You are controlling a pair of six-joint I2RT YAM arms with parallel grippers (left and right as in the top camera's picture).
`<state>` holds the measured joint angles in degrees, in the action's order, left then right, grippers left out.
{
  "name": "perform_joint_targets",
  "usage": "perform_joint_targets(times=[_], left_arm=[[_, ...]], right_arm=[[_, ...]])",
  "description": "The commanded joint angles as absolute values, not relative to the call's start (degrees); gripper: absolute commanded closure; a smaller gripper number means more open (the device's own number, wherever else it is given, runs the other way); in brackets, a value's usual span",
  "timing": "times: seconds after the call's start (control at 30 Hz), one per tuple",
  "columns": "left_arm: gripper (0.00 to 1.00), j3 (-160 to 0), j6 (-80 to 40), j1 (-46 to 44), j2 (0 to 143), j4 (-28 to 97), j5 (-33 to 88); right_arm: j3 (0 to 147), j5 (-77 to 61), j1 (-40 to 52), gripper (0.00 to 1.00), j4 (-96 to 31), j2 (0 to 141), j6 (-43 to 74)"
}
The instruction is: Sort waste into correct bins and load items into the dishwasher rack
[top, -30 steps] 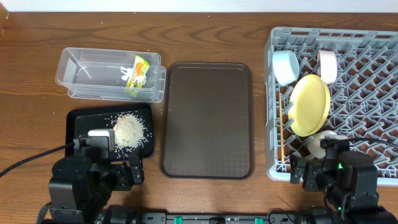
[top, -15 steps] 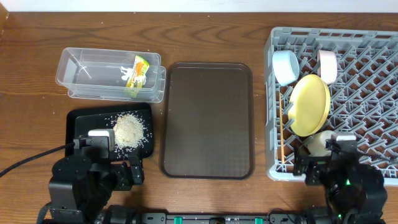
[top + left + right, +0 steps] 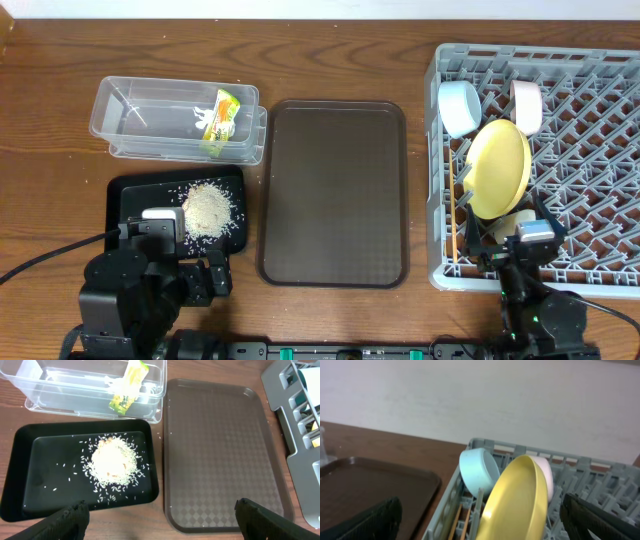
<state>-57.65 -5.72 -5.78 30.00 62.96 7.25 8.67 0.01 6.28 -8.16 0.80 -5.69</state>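
The green-and-yellow wrapper [image 3: 220,118] [image 3: 129,387] lies in the clear tub [image 3: 130,120] [image 3: 50,390]. The rice heap [image 3: 208,210] [image 3: 112,462] lies in the black tray [image 3: 118,200] [image 3: 20,485]. In the grey rack [image 3: 600,150] [image 3: 600,485] stand the yellow plate [image 3: 498,168] [image 3: 520,495], blue bowl [image 3: 460,107] [image 3: 477,470], pale cup [image 3: 526,105] [image 3: 546,477], white bowl [image 3: 508,228] and chopsticks [image 3: 456,225] [image 3: 457,522]. My left gripper [image 3: 205,278] [image 3: 162,522] is open and empty at the front, near the black tray. My right gripper [image 3: 522,252] [image 3: 485,520] is open and empty raised over the rack, near the white bowl.
The dark brown serving tray [image 3: 335,190] [image 3: 220,450] [image 3: 370,485] lies bare between the bins and the rack. A pale wall stands beyond the table in the right wrist view.
My right arm has moved further in over the rack and risen a little. The left arm and all objects have not moved.
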Motion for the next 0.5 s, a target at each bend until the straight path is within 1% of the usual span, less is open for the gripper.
perform_joint_targets(times=[0.0,0.07,0.13,0.17,0.47], left_arm=[[0.04,-57.5,-5.2,-5.8,29.8,62.9,6.6],[0.04,-57.5,-5.2,-5.8,29.8,62.9,6.6],[0.04,-57.5,-5.2,-5.8,29.8,62.9,6.6],[0.04,-57.5,-5.2,-5.8,29.8,62.9,6.6],[0.04,-57.5,-5.2,-5.8,29.8,62.9,6.6]], right_arm=[[4.6,0.6,6.0,0.01,-4.6,0.3,-6.9],[2.0,0.6,6.0,0.01,-2.4,0.3,-6.9],[0.3,0.4,6.0,0.01,-2.9,0.3,-6.9],[0.3,0.2,6.0,0.01,-4.7,0.3,-6.9],[0.3,0.2,6.0,0.01,-4.3,0.3,-8.0]])
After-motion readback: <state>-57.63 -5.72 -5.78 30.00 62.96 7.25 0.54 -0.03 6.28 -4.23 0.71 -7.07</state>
